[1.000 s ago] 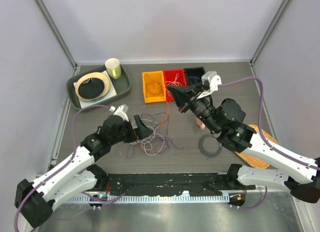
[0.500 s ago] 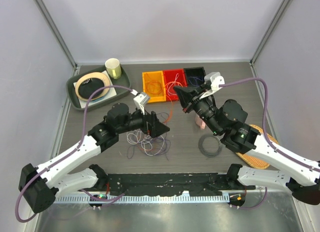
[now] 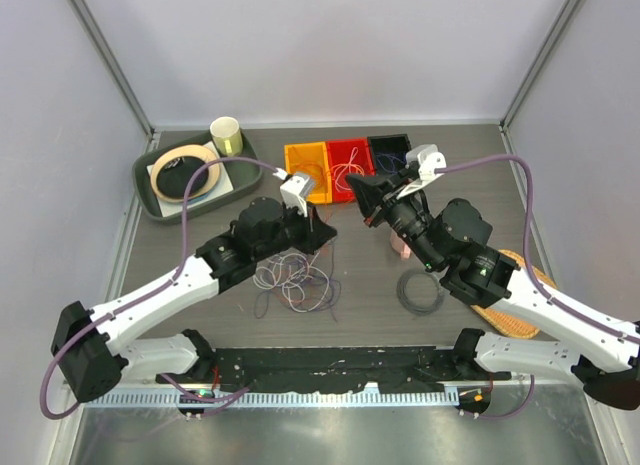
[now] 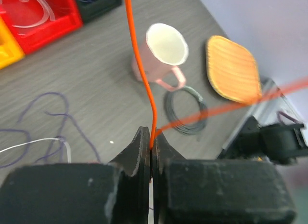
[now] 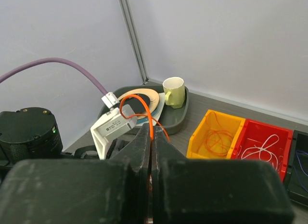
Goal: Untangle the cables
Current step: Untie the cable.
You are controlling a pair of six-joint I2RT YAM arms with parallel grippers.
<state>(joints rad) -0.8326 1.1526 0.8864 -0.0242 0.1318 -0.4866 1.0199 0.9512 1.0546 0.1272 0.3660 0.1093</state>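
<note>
A thin orange cable (image 4: 142, 65) runs slack between both grippers above the table. My left gripper (image 4: 152, 143) is shut on it, and the cable leaves the jaws upward and off to the right. My right gripper (image 5: 151, 133) is shut on the same orange cable (image 5: 144, 111), which loops over its fingertips. In the top view the left gripper (image 3: 326, 232) and the right gripper (image 3: 352, 187) stand close together, tips facing each other. The other cables (image 3: 295, 280), white and purple loops, lie tangled on the table under the left arm.
Yellow (image 3: 306, 172), red (image 3: 352, 158) and black (image 3: 388, 146) bins stand at the back with sorted wires. A pink mug (image 4: 161, 53), a grey coil (image 3: 420, 292) and an orange woven mat (image 4: 233, 67) lie right. A green tray (image 3: 242, 175) holds a cup (image 3: 227, 136) and a black cord ring (image 3: 185, 175).
My left arm swung from over the tangle toward the right gripper, and its jaws went from open to shut on the orange cable. The right arm has barely moved.
</note>
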